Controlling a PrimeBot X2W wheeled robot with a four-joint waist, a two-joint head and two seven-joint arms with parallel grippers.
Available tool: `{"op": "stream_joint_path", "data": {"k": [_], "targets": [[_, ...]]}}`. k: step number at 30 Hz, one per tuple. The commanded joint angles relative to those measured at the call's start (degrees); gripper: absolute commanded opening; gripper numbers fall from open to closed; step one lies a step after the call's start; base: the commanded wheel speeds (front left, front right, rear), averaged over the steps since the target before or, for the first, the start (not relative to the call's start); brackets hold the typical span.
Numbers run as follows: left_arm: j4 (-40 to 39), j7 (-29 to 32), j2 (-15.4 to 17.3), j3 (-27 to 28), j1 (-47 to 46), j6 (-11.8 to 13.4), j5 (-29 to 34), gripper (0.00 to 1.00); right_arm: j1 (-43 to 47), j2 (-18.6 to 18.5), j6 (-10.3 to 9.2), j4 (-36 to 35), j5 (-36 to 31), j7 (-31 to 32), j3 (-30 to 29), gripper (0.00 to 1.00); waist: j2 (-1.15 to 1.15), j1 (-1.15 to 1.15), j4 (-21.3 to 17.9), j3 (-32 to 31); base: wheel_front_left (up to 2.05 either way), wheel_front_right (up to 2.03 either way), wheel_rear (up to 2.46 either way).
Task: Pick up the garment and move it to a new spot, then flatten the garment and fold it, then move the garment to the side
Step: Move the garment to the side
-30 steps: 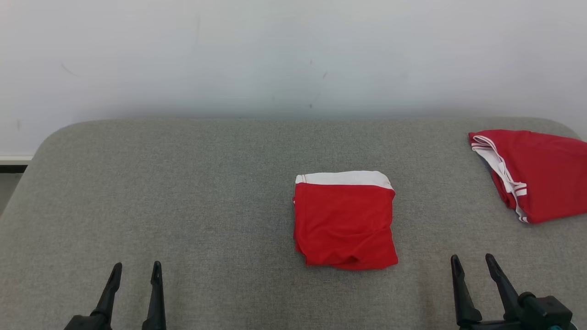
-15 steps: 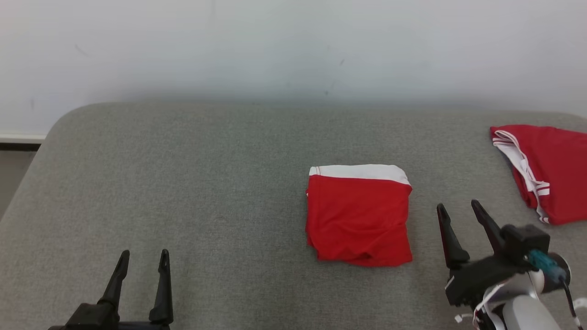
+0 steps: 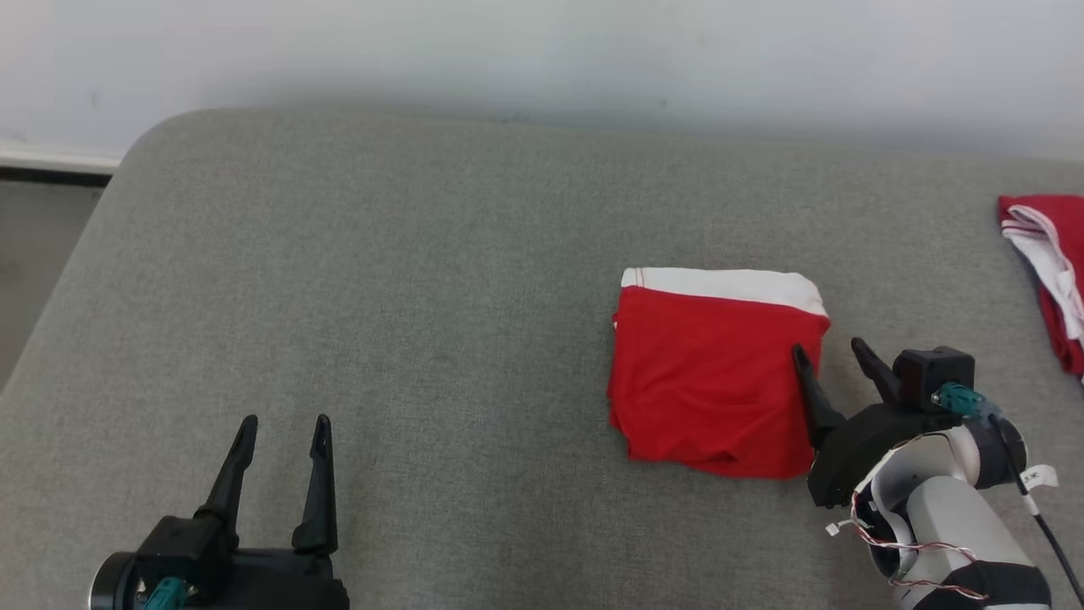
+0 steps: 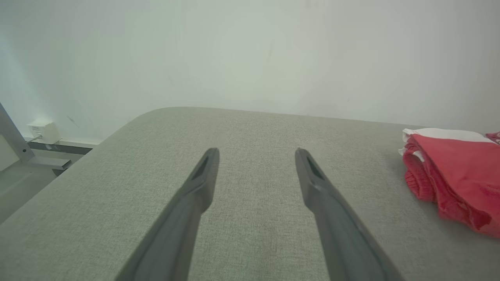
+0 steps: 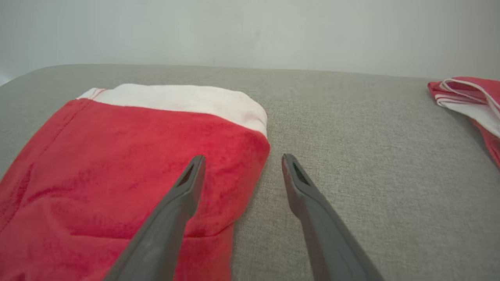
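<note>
Just now pushed forward from the near edge with the right gripper point(image 3: 826, 347), fingers apart and empty, straddling the right edge of the folded garment point(image 3: 711, 373) on the grey cushion point(image 3: 423, 296), right of centre. Kept raised at near left with the left gripper point(image 3: 284, 421), likewise spread, holding nothing. Looks like folding done, sideways move starting. Lies squarish, slightly longer near-to-far, white waistband point(image 3: 720, 284) toward the wall point(image 3: 508, 51).

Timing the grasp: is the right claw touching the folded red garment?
Cannot tell: in the right wrist view the right claw straddles one edge of the garment; height unclear.
</note>
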Motion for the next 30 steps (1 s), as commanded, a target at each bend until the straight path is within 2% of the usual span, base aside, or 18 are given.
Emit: {"op": "stream_joint_path", "data": {"k": [1, 13, 14, 15, 16, 20, 25, 30], "targets": [[0.03, 0.04, -0.05, -0.10, -0.87, 0.19, -0.36, 1.00, -0.82, 0.51, 0.00, 1.36, -0.19, -0.43, -0.03, 1.00, -0.01, -0.01, 1.45, 1.92, 0.00, 0.00, 0.00], [0.51, 0.04, -0.16, -0.87, -2.32, 0.91, -1.14, 1.00, -4.70, 2.82, -0.01, 14.55, 1.41, -1.97, 1.38, 1.00, -0.01, -0.01, 1.70, 3.92, 0.00, 0.00, 0.00], [0.64, 0.04, -0.15, -0.94, -2.61, 0.92, -1.24, 1.00, -5.10, 2.99, -0.01, 15.49, 1.65, -1.87, 1.68, 0.58, -0.01, -0.01, 1.71, 3.99, 0.00, 0.00, 0.00], [0.73, 0.04, -0.15, -1.00, -2.79, 0.95, -1.35, 1.00, -5.55, 3.12, -0.01, 15.96, 2.00, -2.22, 2.05, 0.33, -0.01, -0.01, 1.67, 4.06, 0.00, 0.00, 0.00], [0.78, 0.04, -0.16, -1.04, -2.94, 1.02, -1.43, 1.00, -6.10, 3.10, -0.01, 16.26, 2.21, -2.81, 2.44, 0.00, -0.01, -0.01, 1.59, 4.14, 0.00, 0.00, 0.00], [0.57, 0.04, -0.17, -0.84, -3.25, 1.24, -1.91, 1.00, -8.77, 0.83, -0.10, 16.86, 1.84, -3.55, 4.83, 0.00, -0.01, -0.01, 0.42, 4.80, 0.00, 0.00, 0.00], [0.12, 0.04, -0.16, -1.58, -4.26, 1.04, -1.75, 1.00, -12.75, -2.98, -0.09, 15.62, 2.03, -2.15, 10.55, 0.00, -0.01, -0.01, -1.88, 6.72, 0.00, 0.00, 0.00], [-1.41, 0.03, -0.16, -2.53, -6.46, 1.01, -1.56, 1.00, -18.44, -10.56, -0.09, 10.61, 4.53, 1.56, 18.65, 0.00, -0.01, -0.01, -5.51, 11.49, 0.00, 0.00, 0.00]]}}
